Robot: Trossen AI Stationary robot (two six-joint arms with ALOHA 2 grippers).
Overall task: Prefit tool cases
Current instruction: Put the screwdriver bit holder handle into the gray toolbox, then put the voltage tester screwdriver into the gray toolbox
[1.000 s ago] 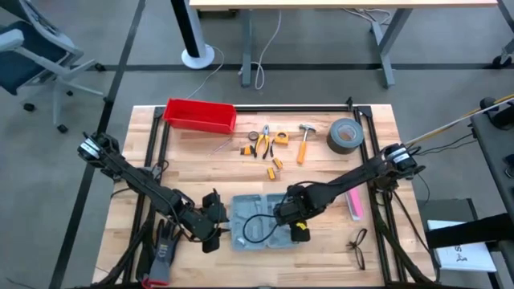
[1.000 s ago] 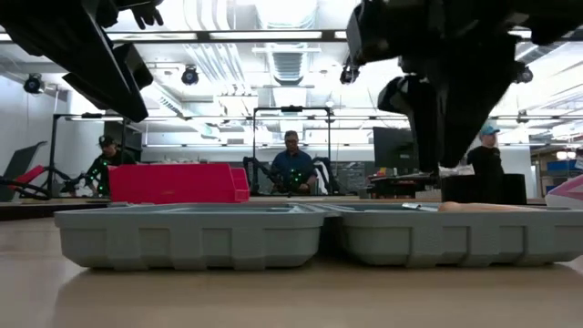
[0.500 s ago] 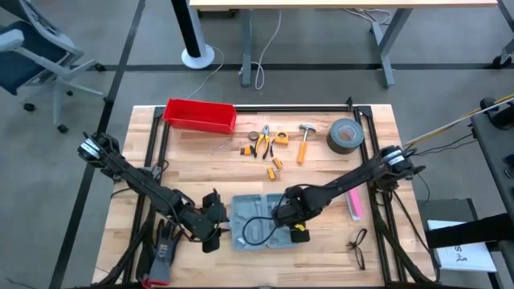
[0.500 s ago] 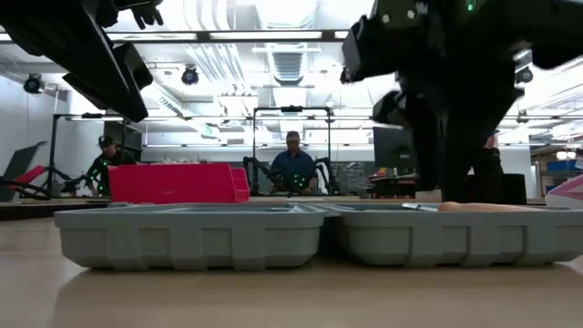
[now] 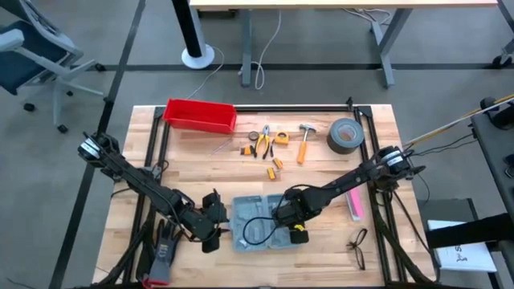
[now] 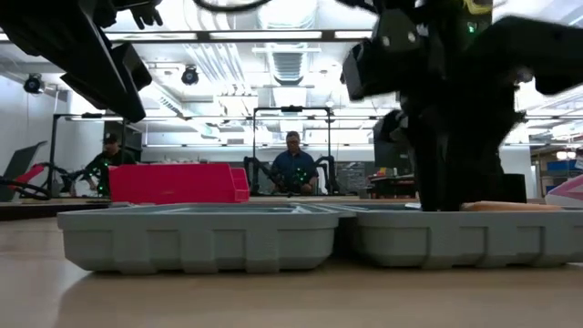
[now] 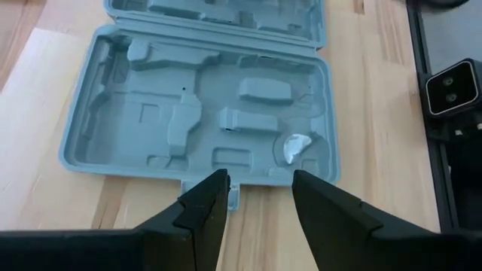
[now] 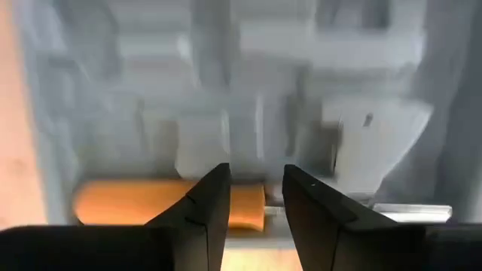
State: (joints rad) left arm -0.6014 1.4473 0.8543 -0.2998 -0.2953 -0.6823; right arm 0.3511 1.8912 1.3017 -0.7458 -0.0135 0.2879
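The left dark two-finger gripper (image 5: pixel 215 218) sits low at the end of its outstretched arm, jaws parted with a clear gap between them. The right dark two-finger gripper (image 5: pixel 283 215) points down, jaws narrowly apart.

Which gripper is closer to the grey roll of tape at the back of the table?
The right. The right gripper is over the open tool case, on the side toward the tape roll. The left gripper waits beyond the case's opposite edge, farther away.

Grey floor (image 5: pixel 64 160), office chair (image 5: pixel 28 56), ceiling lights (image 6: pixel 264 35)
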